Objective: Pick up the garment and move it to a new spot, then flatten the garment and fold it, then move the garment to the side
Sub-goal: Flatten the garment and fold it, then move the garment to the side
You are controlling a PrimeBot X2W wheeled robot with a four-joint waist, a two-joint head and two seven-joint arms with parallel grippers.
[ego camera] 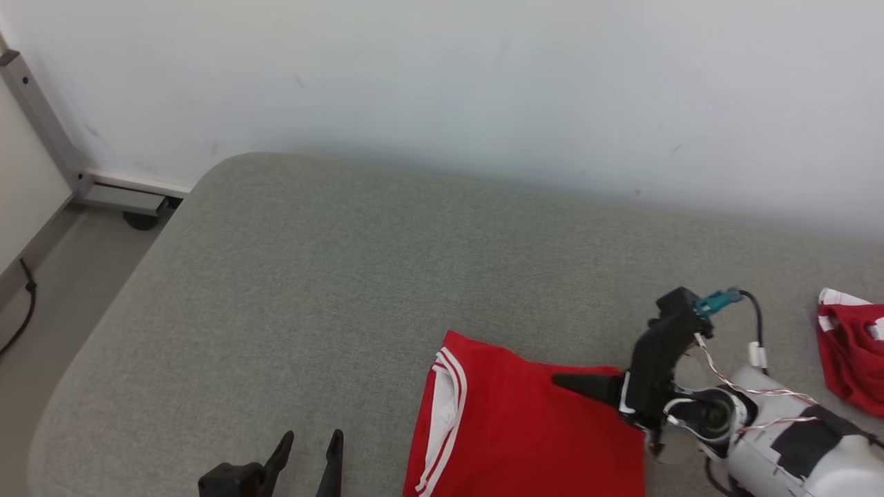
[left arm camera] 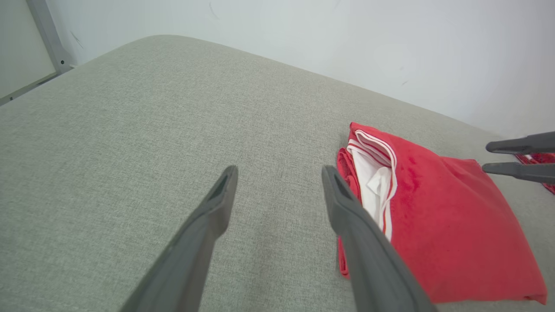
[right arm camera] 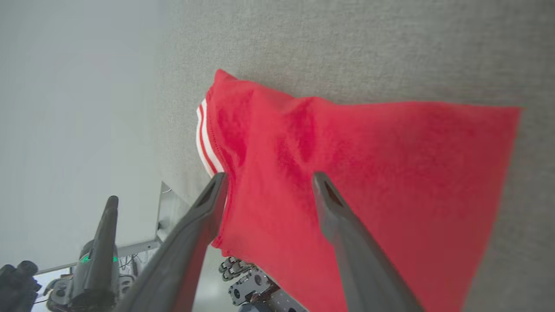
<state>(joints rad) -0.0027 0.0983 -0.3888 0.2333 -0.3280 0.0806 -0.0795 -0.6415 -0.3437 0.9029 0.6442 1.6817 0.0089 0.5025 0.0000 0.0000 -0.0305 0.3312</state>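
Note:
The garment (ego camera: 525, 428) is red with white striped trim, folded into a flat rectangle on the grey padded surface (ego camera: 345, 290). My right gripper (ego camera: 561, 380) reaches in from the right, fingers pointing left over the garment's right part. In the right wrist view that gripper (right arm camera: 268, 180) stands open, with the red cloth (right arm camera: 368, 164) spread behind its fingers and nothing between them. My left gripper (ego camera: 312, 436) is open near the front edge, left of the garment. The left wrist view has this gripper (left arm camera: 279, 170) over bare surface, the garment (left arm camera: 451, 225) just to its right.
A second red and white piece of clothing (ego camera: 853, 352) lies crumpled at the far right. The pale wall (ego camera: 483, 83) runs along the back of the surface. A metal frame leg (ego camera: 48, 131) and a floor cable (ego camera: 21, 304) are at the left.

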